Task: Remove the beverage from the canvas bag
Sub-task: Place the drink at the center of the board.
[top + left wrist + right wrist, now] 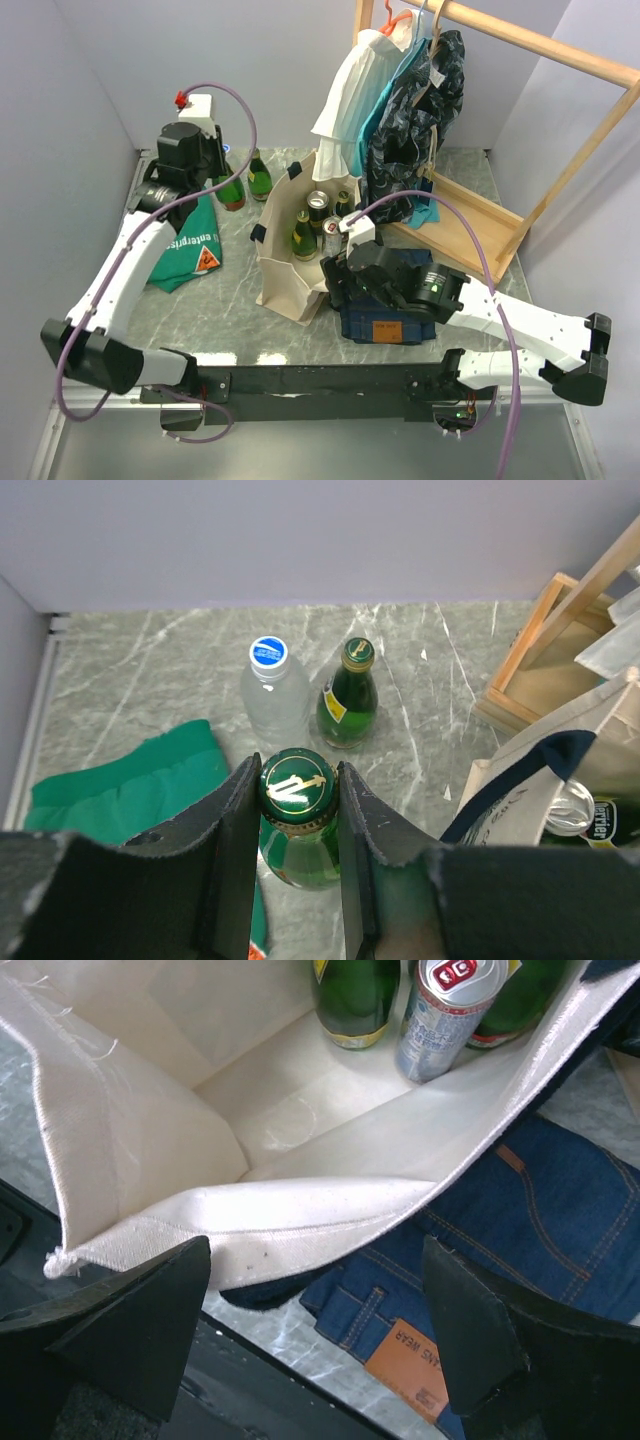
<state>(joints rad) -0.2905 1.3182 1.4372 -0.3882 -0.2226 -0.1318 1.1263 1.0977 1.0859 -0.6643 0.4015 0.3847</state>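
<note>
The cream canvas bag [285, 262] stands open at mid-table with dark handles. Inside it are green bottles [303, 236] and a silver can [331, 228]; the right wrist view shows a green bottle [354, 998] and the can [444, 1008] on the bag's floor. My left gripper [297, 792] is shut on the cap and neck of a green glass bottle [297, 842], outside the bag, to its left over the table. I cannot tell whether its base touches. My right gripper [318, 1305] hangs open over the bag's near rim [300, 1222], holding nothing.
A clear water bottle [271, 692] and another green bottle [347, 694] stand behind the held one. A green cloth [188, 252] lies to the left and folded jeans [385, 316] lie right of the bag. A wooden rack [560, 52] with hanging clothes [405, 95] fills the back right.
</note>
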